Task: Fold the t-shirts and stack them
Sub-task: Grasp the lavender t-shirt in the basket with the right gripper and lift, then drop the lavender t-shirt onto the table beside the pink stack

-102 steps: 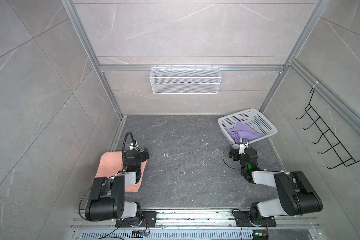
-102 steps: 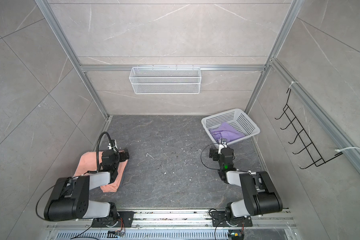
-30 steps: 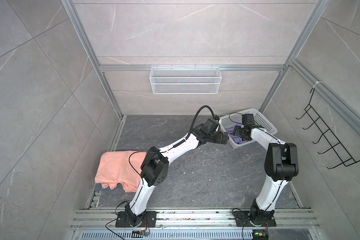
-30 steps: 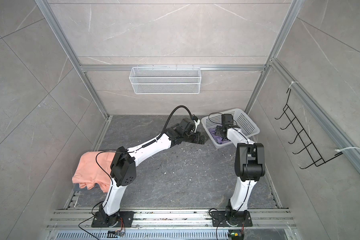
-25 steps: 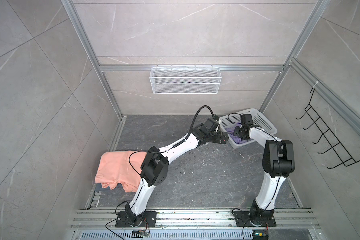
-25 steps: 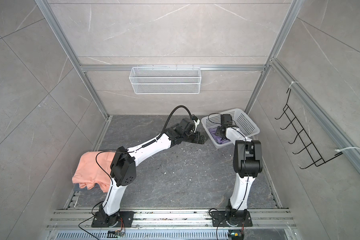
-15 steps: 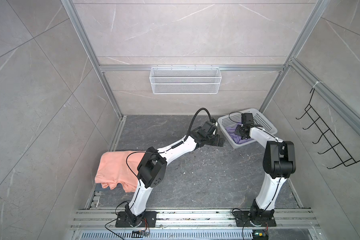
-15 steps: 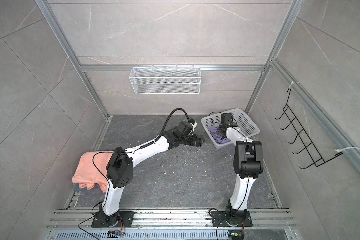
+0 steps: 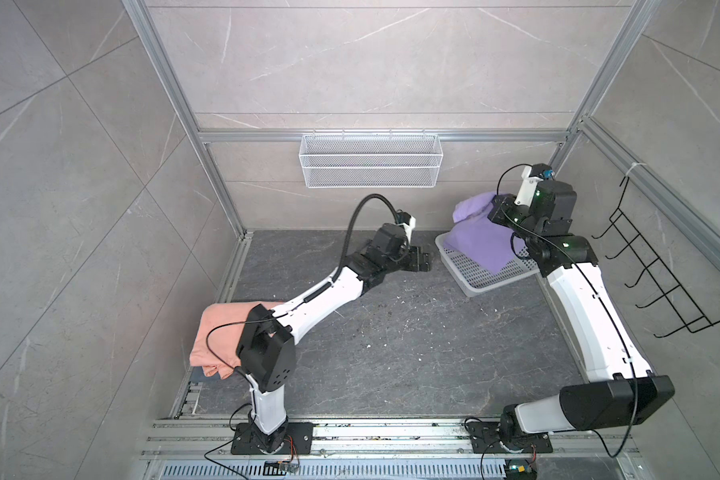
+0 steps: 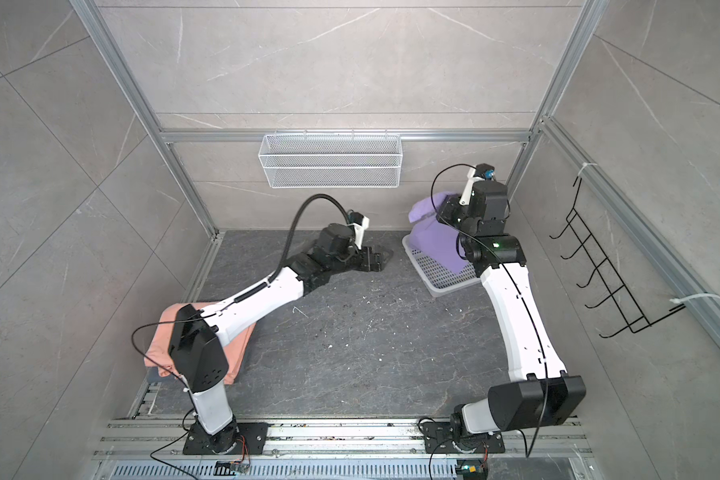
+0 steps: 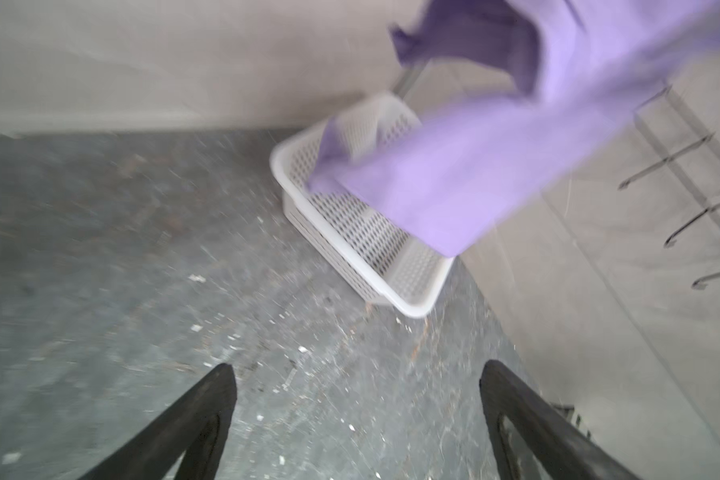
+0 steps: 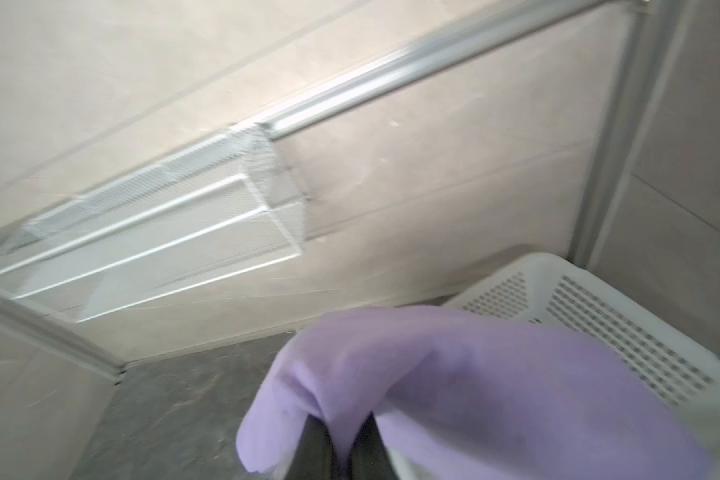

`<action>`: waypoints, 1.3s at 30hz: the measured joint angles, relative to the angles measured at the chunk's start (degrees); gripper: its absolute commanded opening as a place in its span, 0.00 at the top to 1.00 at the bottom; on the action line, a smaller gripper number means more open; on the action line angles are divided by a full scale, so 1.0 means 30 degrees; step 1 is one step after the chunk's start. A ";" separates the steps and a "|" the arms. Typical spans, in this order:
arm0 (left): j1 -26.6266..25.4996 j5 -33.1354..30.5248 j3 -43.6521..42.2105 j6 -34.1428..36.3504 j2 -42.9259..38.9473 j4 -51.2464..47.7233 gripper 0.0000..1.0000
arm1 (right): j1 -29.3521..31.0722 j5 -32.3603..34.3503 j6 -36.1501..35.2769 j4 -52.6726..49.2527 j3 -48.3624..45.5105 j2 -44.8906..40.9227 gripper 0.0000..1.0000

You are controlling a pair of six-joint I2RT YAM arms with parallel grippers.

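Lavender t-shirt (image 9: 481,243) now hangs above basket (image 9: 481,274) (right tool (image 12: 339,436) pinching it).

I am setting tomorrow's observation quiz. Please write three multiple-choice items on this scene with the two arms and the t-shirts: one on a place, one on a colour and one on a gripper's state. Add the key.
1. Where on the table does the salmon t-shirt lie?
A. at the far right corner
B. at the left edge, partly hidden by the left arm
C. in the middle

2. What colour is the t-shirt that the right gripper holds over the white basket?
A. salmon
B. white
C. lavender

3. How is the left gripper?
A. open, holding nothing
B. shut on the salmon t-shirt
C. shut on the basket's rim

Key:
1 B: both top views show it at that edge.
2 C: the lavender t-shirt hangs from the shut jaws.
3 A: its fingers stand wide apart over bare table.
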 measured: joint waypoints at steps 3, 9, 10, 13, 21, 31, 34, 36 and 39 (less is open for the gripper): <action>0.1574 0.0000 -0.1792 -0.0117 -0.2310 0.0430 0.07 | 0.1734 -0.0896 0.0481 -0.0153 0.0772 -0.0262 0.95; 0.3920 -0.0342 -0.5501 -0.0299 -0.6870 0.0466 0.07 | 0.4269 -0.2980 0.3009 0.0219 0.1297 0.0102 0.97; 0.4189 -0.0386 -0.5982 -0.0328 -0.7533 0.0379 0.07 | 0.4736 -0.3228 0.3388 0.0372 0.1545 0.0350 0.97; 0.5071 -0.0714 -0.7257 -0.0415 -0.9398 0.0102 0.07 | 0.5945 -0.3905 0.4218 0.0787 0.2667 0.1042 0.97; 0.6652 -0.1770 -0.9020 -0.0532 -1.2131 -0.0568 0.07 | 0.7344 -0.5668 0.5304 0.2637 0.5625 0.1472 0.97; 0.6747 -0.3308 -0.9085 -0.0168 -1.4149 -0.3140 0.07 | 0.7461 -0.0590 0.6193 0.0066 -0.0182 -0.0823 0.28; 0.6747 -0.3730 -0.9158 -0.0182 -1.4753 -0.4430 0.08 | 0.7359 0.2929 0.6601 -0.3147 -0.2535 -0.1071 0.27; 0.6747 -0.3832 -0.9173 -0.0284 -1.4834 -0.5501 0.09 | 0.7308 0.4277 0.6615 -0.4656 -0.3563 -0.1071 0.27; 0.6747 -0.3599 -0.9515 -0.0758 -1.4717 -0.7242 0.11 | 0.7315 0.5136 0.6615 -0.5763 -0.4320 -0.1239 0.26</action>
